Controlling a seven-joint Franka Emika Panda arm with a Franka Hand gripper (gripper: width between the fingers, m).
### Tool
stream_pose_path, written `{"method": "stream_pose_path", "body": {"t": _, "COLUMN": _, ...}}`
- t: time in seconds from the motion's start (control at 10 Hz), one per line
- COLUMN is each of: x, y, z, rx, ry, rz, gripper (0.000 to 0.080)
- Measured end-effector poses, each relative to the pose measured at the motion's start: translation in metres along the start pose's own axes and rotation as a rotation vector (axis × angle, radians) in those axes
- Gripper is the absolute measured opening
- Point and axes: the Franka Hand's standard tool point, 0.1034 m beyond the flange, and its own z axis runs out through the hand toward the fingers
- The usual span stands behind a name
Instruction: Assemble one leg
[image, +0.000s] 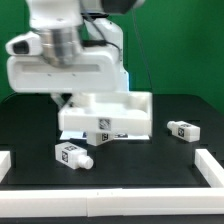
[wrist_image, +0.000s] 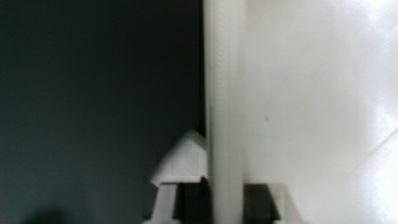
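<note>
1. The arm (image: 65, 55) fills the upper left and centre of the exterior view. Its bulky white body hangs over the black table (image: 130, 165).
2. Directly beneath it, at frame centre, sits the flat white tray-like panel (image: 112, 112), with a marker tag on the wall facing the camera.
3. The gripper (wrist_image: 217, 170) is mostly hidden behind the left end of the panel in the exterior view.
4. In the wrist view one pale finger (wrist_image: 178, 165) lies right against a tall white edge (wrist_image: 222, 90). That edge runs the whole height of the picture, with dark table on one side and a bright white surface on the other.
5. The second finger is on the other side of that edge, and the jaws are nearly closed and grip it.
6. The lower-left leg (image: 72, 153) lies on its side on the table in the lower left of the exterior view. It is in front of the panel, apart from it and untouched.
7. The right-hand leg (image: 183, 130) also lies on its side, at centre right, clear of the panel.
8. White border pieces (image: 207, 165) sit at the lower corners of the exterior view.
</note>
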Motion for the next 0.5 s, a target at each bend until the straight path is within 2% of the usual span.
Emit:
{"method": "stream_pose_path", "body": {"t": 0.1, "x": -0.0016, "y": -0.0046, "z": 0.0086, "rx": -0.007, "ry": -0.013, "rz": -0.011, "gripper": 0.0055}}
{"method": "stream_pose_path", "body": {"t": 0.5, "x": -0.0024, "y": -0.0039, "z": 0.0101, "rx": -0.008, "ry": -0.016, "rz": -0.013, "gripper": 0.0055}}
